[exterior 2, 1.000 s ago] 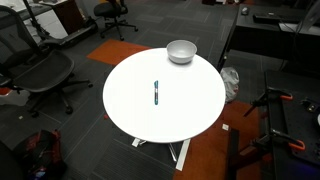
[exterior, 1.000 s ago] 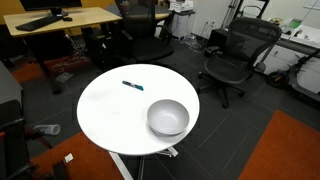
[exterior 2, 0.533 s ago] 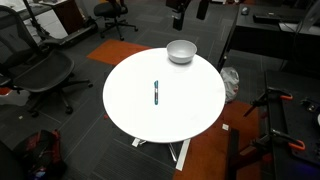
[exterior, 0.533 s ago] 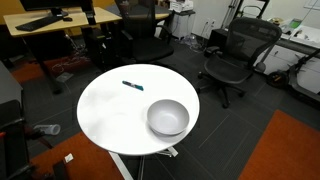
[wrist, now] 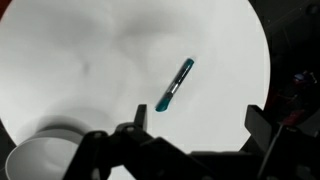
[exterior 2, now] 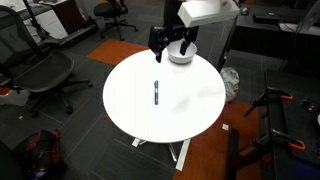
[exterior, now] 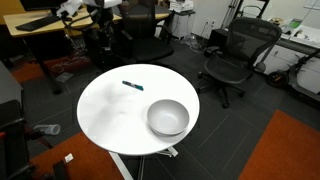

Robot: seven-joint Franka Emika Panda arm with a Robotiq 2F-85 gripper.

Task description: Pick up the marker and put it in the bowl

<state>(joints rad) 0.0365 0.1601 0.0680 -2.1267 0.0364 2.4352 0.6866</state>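
Observation:
The marker [exterior: 132, 85], a thin dark stick with a teal section, lies on the round white table [exterior: 110, 120], seen in both exterior views [exterior 2: 156, 93]. The light grey bowl [exterior: 168, 117] stands upright and empty near the table's rim. In an exterior view the bowl [exterior 2: 181, 58] is partly hidden behind my gripper [exterior 2: 171, 47], which hangs above the table. In the wrist view my gripper [wrist: 196, 125] is open and empty, high above the marker [wrist: 175, 84], with the bowl [wrist: 40, 160] at lower left.
Black office chairs [exterior: 235, 55] and wooden desks [exterior: 60, 20] surround the table. More chairs [exterior 2: 35, 75] and an orange floor mat [exterior 2: 110, 50] lie around it.
My arm and gripper have come into both exterior views from the top and now hang over the table near the marker. Marker and bowl have not moved.

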